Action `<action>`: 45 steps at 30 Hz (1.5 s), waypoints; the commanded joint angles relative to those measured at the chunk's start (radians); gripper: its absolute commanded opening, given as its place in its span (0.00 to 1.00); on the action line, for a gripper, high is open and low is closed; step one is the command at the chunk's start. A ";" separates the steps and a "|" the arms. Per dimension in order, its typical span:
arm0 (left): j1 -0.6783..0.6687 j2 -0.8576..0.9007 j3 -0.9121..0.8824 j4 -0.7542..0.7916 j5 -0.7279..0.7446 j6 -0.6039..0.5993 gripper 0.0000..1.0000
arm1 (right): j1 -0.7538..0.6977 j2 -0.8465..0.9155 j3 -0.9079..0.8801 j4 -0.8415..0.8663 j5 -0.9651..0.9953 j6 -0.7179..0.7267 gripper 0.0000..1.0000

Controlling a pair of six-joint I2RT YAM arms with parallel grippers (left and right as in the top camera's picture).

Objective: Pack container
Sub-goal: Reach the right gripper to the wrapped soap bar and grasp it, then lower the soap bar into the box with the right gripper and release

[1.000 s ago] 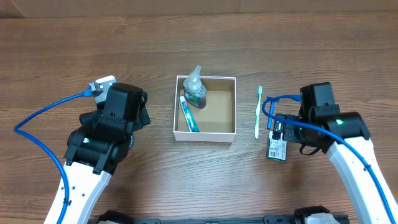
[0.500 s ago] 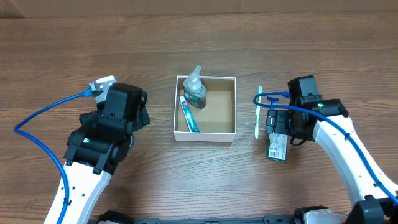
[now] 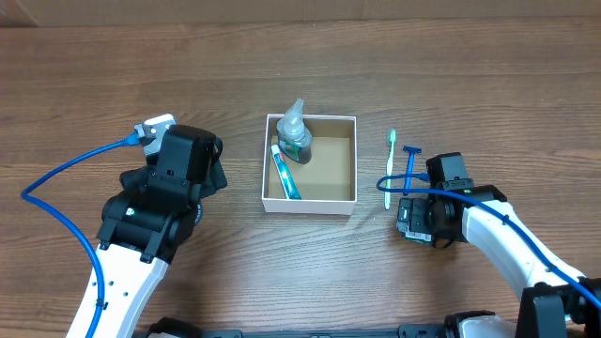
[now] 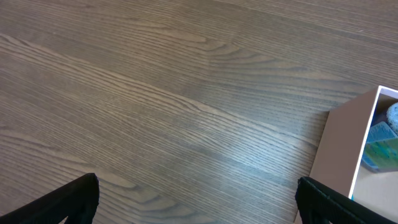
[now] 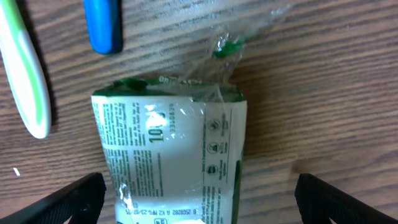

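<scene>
The container (image 3: pixel 309 206) is a small white box with a brown inside, at the table's middle. It holds a clear bottle (image 3: pixel 294 131) and a toothpaste tube (image 3: pixel 285 173). To its right lie a green and white toothbrush (image 3: pixel 390 169), a blue razor (image 3: pixel 410 158) and a green and white packet (image 3: pixel 408 231). My right gripper (image 3: pixel 418 221) is open and low over the packet (image 5: pixel 168 155), one finger on each side of it (image 5: pixel 199 208). My left gripper (image 3: pixel 208 161) is open and empty over bare table (image 4: pixel 196 211), left of the container (image 4: pixel 339 149).
The toothbrush handle end (image 5: pixel 25 81) and the razor handle (image 5: pixel 102 25) lie just beyond the packet in the right wrist view. Blue cables trail from both arms. The wooden table (image 3: pixel 300 66) extends bare behind the container.
My right arm has swung in and come down over the packet, uncovering the blue razor. The left arm and the container have not moved.
</scene>
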 commanded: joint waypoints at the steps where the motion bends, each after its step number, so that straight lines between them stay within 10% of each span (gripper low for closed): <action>1: 0.005 0.005 0.014 0.004 -0.013 0.009 1.00 | -0.008 -0.003 -0.008 0.026 -0.008 -0.036 1.00; 11: 0.005 0.005 0.014 0.004 -0.013 0.009 1.00 | -0.008 0.052 -0.008 0.059 -0.017 -0.047 0.90; 26: 0.005 0.005 0.014 0.004 -0.013 0.009 1.00 | -0.008 0.082 0.063 -0.012 -0.020 -0.031 0.45; 45: 0.005 0.005 0.014 0.004 -0.013 0.009 1.00 | 0.095 -0.061 0.412 -0.198 -0.266 0.087 0.45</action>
